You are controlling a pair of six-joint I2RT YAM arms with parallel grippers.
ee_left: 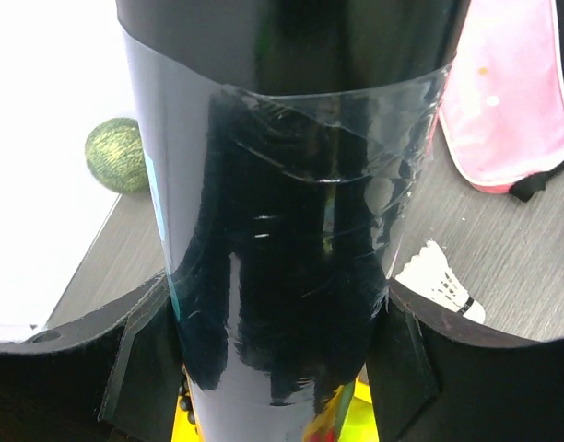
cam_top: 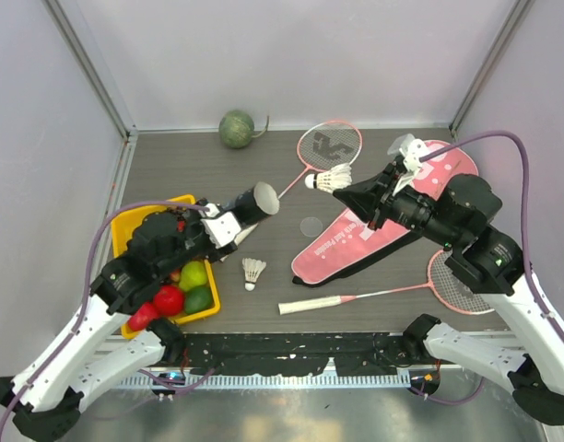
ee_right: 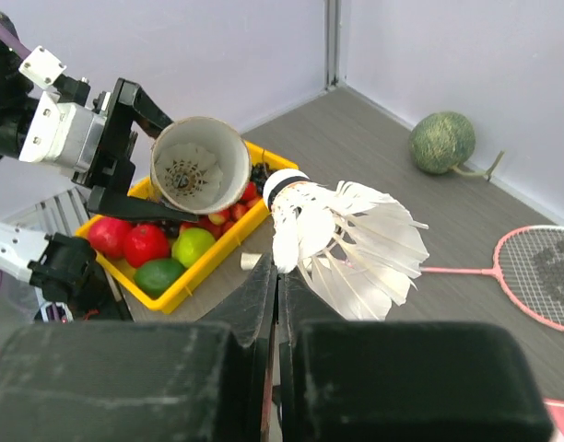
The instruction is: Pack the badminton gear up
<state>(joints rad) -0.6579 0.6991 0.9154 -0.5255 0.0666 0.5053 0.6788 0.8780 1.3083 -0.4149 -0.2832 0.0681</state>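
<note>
One shuttlecock (cam_top: 335,178) pinched in right hand (ee_right: 276,281), tube (cam_top: 250,204) in left hand (cam_top: 229,221).

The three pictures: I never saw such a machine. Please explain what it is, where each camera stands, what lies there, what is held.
Two robot arms stand at a table. One camera looks from above; one sits on each wrist. The left gripper holds a black tube, its mouth towards the right gripper, which is shut on a white shuttlecock. On the table lie another shuttlecock, two pink rackets, a pink bag, a yellow fruit tray and a green melon.
</note>
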